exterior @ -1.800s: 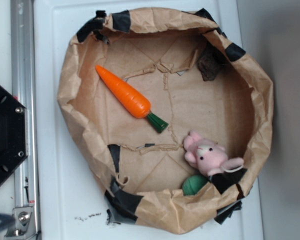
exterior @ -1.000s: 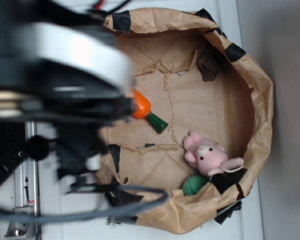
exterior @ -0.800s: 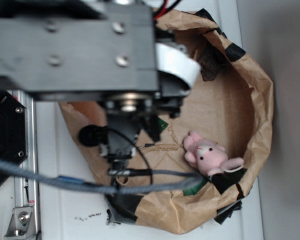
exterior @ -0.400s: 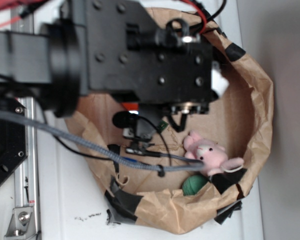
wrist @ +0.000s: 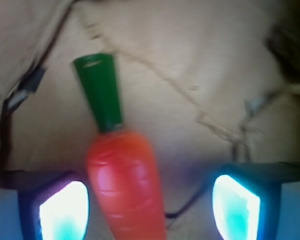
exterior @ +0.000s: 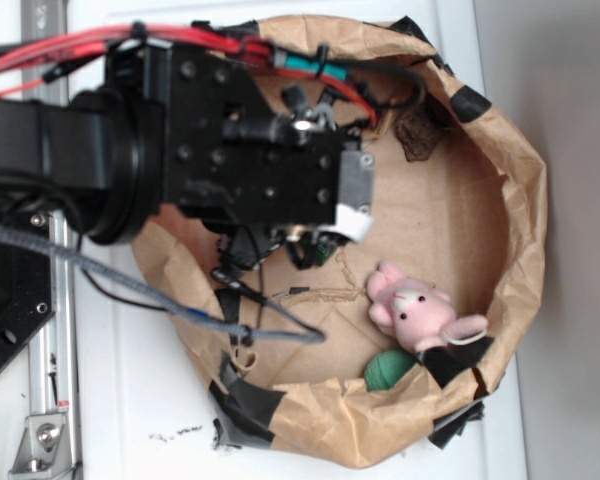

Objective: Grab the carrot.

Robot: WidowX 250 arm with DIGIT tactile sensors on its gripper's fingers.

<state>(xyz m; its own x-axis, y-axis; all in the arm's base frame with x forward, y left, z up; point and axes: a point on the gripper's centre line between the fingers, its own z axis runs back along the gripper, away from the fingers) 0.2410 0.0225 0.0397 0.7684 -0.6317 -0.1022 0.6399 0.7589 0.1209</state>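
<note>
Gripper: jaws stood spread apart, holding nothing.
Carrot: lay on the brown paper between the fingers, nearer the left-hand one in the wrist view, green stem pointing away.
Plush bunny: well apart, beside the green ball.

Bowl: the crumpled brown paper bowl sits on the white table.
Arm: the black robot arm hangs over the bowl's left half.
Carrot: the orange plastic toy carrot lies on the bowl floor between the gripper fingers, nearer the left one.
Bunny: the pink plush bunny lies at lower right.
Ball: the small green ball sits just below the bunny, against the wall.
</note>
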